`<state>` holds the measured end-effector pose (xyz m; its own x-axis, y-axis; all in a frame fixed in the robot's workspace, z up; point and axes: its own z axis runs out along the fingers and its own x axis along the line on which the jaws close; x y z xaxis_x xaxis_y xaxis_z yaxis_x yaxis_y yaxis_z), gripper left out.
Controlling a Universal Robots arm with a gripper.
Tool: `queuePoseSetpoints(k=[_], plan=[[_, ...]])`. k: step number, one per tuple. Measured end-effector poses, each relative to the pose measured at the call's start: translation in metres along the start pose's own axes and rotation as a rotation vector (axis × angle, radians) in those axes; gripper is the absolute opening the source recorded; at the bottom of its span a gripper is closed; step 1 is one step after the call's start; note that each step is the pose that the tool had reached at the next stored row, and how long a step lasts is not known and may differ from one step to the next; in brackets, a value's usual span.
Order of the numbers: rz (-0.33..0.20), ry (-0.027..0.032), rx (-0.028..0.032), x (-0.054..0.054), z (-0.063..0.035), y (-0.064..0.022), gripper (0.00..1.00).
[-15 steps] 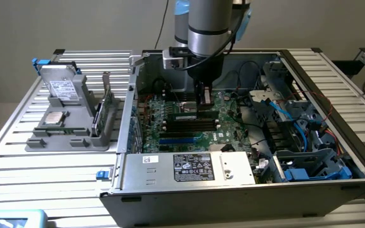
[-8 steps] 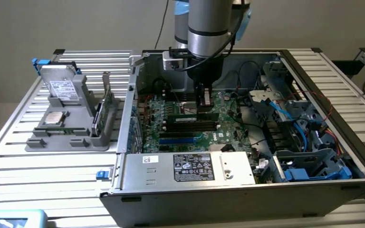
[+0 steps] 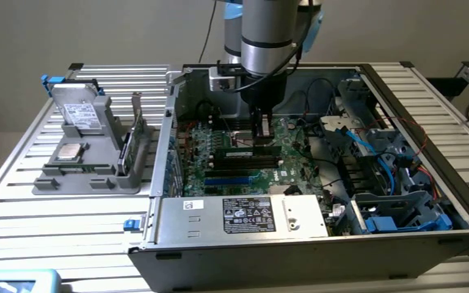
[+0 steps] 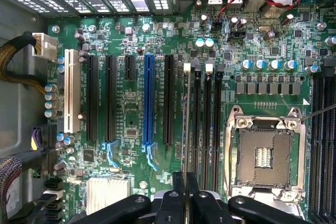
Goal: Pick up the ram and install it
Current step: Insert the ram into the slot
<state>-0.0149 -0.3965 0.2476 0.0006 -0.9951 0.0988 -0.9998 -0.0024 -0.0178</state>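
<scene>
Straight down the arm reaches into the open case (image 3: 300,259) at the middle of the exterior view, gripper (image 3: 261,141) pinched nearly closed on the ram (image 3: 243,151). The ram is a thin green stick, held level just over the motherboard's (image 3: 192,174) black slots. The case sits on a slatted metal table (image 3: 71,210), with a grey holder (image 3: 88,174) at the exterior view's left and a beige wall (image 3: 96,30) behind.

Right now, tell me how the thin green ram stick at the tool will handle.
The thin green ram stick is probably stiff, being a flat board. Likely light, given its slender shape. Its thinness suggests bending could crack it.
</scene>
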Motion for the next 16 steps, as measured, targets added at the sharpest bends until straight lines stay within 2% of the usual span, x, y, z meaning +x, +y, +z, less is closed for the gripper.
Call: queuePoseSetpoints(k=[8, 16], plan=[[0.0, 0.0001, 0.0024, -0.0019, 0.0032, 0.0008, 0.13], [0.006, 0.0002, 0.002, -0.0024, 0.007, 0.0011, 0.13]])
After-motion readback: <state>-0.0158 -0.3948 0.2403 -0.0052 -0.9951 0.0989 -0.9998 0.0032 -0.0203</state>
